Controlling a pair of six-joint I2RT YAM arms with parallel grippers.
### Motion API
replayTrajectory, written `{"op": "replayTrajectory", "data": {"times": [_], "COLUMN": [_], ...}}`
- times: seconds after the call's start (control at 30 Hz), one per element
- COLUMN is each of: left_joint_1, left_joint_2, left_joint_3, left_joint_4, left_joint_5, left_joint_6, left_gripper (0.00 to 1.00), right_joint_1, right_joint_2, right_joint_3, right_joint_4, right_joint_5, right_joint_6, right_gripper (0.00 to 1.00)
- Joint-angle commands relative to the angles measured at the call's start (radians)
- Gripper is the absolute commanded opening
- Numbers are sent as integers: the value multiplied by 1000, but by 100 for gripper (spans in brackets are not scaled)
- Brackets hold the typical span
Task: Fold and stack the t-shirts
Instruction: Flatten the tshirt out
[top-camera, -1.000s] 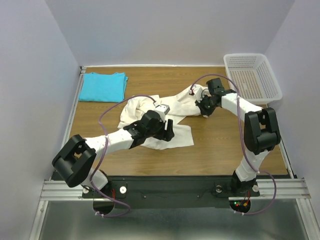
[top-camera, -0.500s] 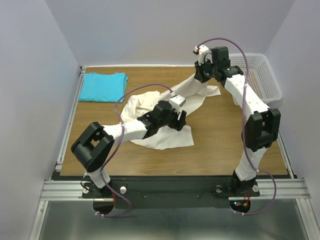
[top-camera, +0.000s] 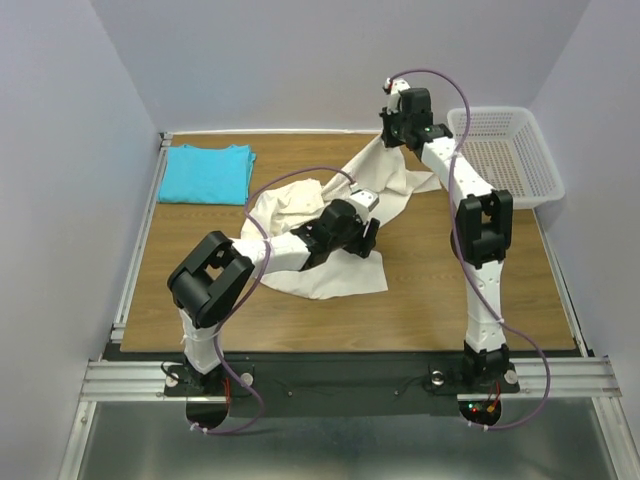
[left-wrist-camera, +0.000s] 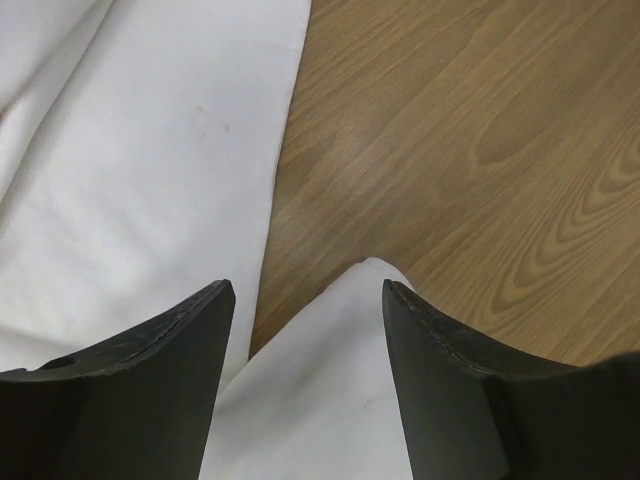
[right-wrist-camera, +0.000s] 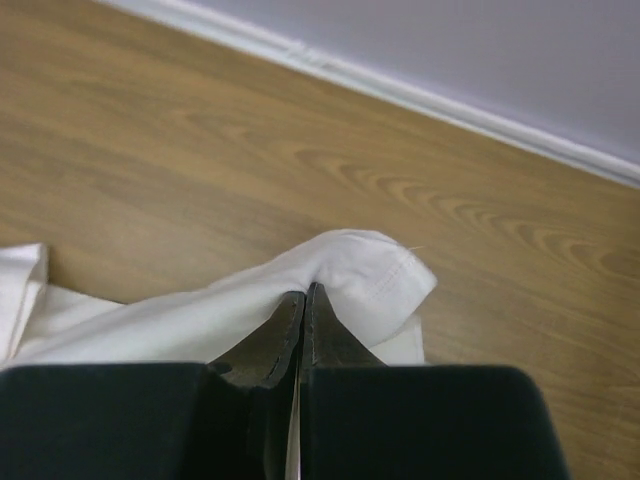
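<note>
- The smaller turquoise blue cotton t-shirt (top-camera: 207, 173) lies flat far to the left of the white perforated plastic basket (top-camera: 500, 112). It looks already folded, so I judge it can wait.
- Your left gripper (left-wrist-camera: 305, 300) hangs left of the basket and nearer the arm bases than it. Its jaws are spread wide over a corner of the large cream off-white cotton t-shirt (top-camera: 335, 278) and grip nothing.
- The cream shirt lies rumpled on the brown wooden table (top-camera: 450, 290), left of the basket, with one end drawn up toward it.
- Your right gripper (right-wrist-camera: 303, 298), just left of the basket, is pinched tight on a hemmed corner of the cream shirt and holds it off the wood.
- You seem to be at the spreading step, before any fold. Next, open the right claw to let the cloth drop, and draw the left claw back, open and empty.
</note>
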Motion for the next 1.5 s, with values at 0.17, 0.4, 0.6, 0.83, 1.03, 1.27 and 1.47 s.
{"op": "replayTrajectory", "data": {"times": [0.17,0.4,0.6,0.83,1.03,1.27,1.47], "left_joint_1": [-5,-2,31,73,82,94,102], "left_joint_2": [-224,-385,-502,-632,-719,-785,-821], "left_joint_3": [-95,-179,-270,-392,-449,-497,-518], "left_joint_4": [-19,-86,-133,-122,-122,-136,-153], "left_joint_5": [-115,-216,-212,-191,-195,-201,-204], "left_joint_6": [-37,-100,-210,-307,-327,-331,-338], "left_gripper": [72,73,74,74,74,74,74], "right_joint_1": [26,25,-23,-89,-90,-89,-90], "right_joint_2": [48,-115,-396,-464,-363,-272,-216], "right_joint_3": [6,-206,-588,-783,-736,-688,-656], "right_joint_4": [702,696,364,250,247,244,235], "right_joint_5": [420,209,-191,-85,208,184,191], "right_joint_6": [8,-94,-247,-13,228,293,313], "right_gripper": [43,100,91,72,69,62,54]}}
